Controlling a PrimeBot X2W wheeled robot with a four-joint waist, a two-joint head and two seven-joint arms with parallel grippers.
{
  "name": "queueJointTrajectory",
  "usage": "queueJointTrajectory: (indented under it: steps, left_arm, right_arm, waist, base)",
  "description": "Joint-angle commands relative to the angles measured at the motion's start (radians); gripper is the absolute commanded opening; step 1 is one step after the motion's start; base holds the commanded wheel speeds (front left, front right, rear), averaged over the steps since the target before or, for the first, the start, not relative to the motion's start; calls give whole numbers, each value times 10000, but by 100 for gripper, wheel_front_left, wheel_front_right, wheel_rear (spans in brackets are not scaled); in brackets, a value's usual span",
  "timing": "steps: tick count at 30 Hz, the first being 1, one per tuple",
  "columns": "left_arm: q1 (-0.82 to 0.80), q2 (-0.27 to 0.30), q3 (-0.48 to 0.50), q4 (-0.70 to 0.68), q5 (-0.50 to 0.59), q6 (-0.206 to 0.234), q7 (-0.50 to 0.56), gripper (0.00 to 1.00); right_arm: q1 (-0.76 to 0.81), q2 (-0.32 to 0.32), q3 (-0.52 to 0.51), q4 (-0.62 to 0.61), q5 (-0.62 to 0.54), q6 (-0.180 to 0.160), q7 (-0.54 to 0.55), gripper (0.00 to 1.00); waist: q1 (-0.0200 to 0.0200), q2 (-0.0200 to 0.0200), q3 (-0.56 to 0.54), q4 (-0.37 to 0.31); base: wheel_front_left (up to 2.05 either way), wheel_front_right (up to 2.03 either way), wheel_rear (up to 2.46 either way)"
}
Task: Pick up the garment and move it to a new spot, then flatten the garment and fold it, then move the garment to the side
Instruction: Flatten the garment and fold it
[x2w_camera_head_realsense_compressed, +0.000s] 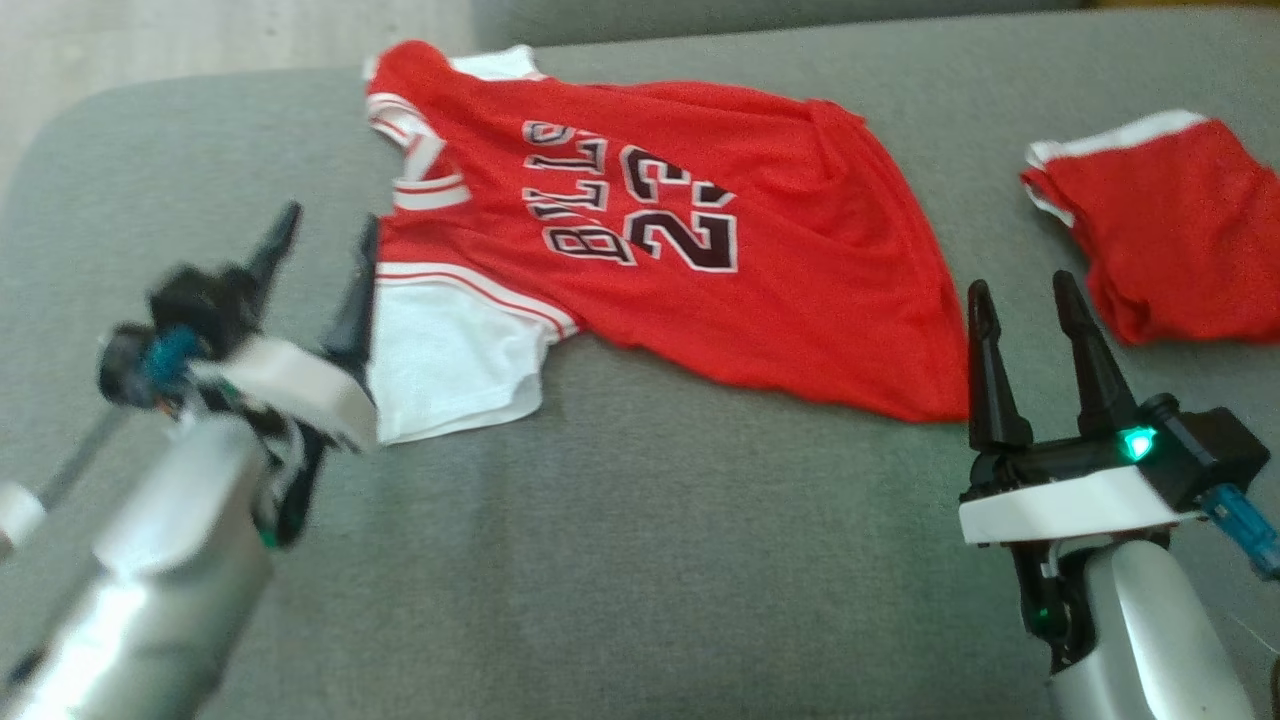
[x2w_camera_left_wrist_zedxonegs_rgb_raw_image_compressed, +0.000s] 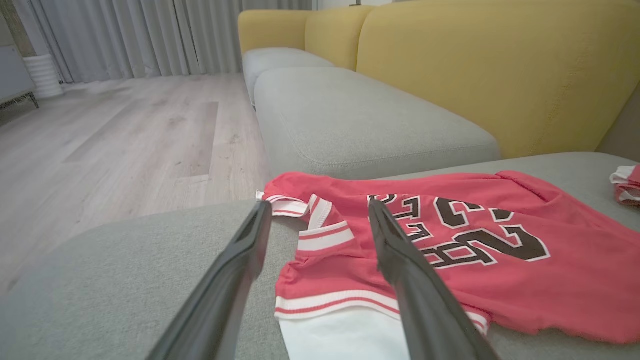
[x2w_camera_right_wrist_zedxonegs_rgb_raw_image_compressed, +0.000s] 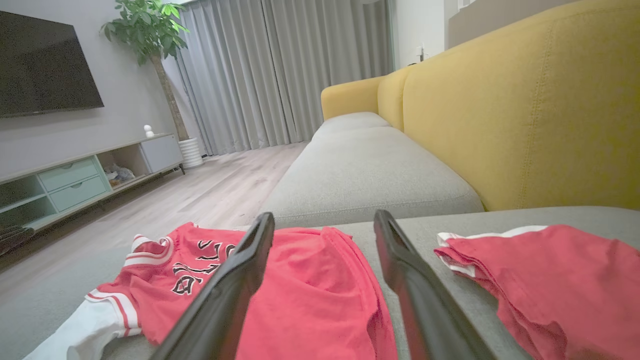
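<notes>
Our left gripper (x2w_camera_head_realsense_compressed: 329, 218) stands wide and empty beside the jersey (x2w_camera_head_realsense_compressed: 800, 300), at its white sleeve; the right gripper (x2w_camera_head_realsense_compressed: 1020, 285) stands wide just off its hem. We judge the thin, smooth red jersey already relocated onto the coarse grey sofa cushion (x2w_camera_head_realsense_compressed: 640, 550), hem rumpled. Flattening, folding and moving aside remain.

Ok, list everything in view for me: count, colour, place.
jersey: one, red with white sleeve, spread on nearest cushion
shorts: one, red with white trim, same cushion, right
cushions: three, grey, sofa seat
sofa back: one, yellow, behind the cushions
floor: one, pale wood, beside the sofa
curtains: one set, grey, far wall
TV: one, black, on the wall
plant: one, green, beside the curtains
cabinet: one, pale, below the TV
left hand: one, dark, open, by the jersey's sleeve
right hand: one, dark, open, by the jersey's hem
</notes>
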Motion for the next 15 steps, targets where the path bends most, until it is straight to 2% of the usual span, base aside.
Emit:
queueJointTrajectory:
  steps: [1,6,9,12,15]
  left_arm:
    - [-143,343,465,-385,163,171,-136,100]
    - [1788,135,1308,-2676,838,1649,-301,100]
    - [2969,-109,1769,-4012,1592,2200,-306,100]
    - [3857,-469,2314,-4830,2042,2394,-307,100]
    - [4340,-711,2766,-5080,2364,2271,-308,100]
  right_arm:
    - [-100,-28,181,-399,-31,65,27,100]
    - [117,-28,226,-448,-2,65,59,100]
    - [261,-28,163,-426,-38,65,44,100]
    - [358,-28,174,-395,-83,65,30,100]
    - [356,-28,209,-397,-121,65,14,100]
  waist:
    - [2,0,-223,251]
    - [2,0,-403,461]
    - [2,0,-409,600]
    - [2,0,-387,666]
    - [2,0,-288,682]
  base:
    - [0,0,0]
    - [0,0,0]
    - [0,0,0]
    - [0,0,0]
    - [0,0,0]
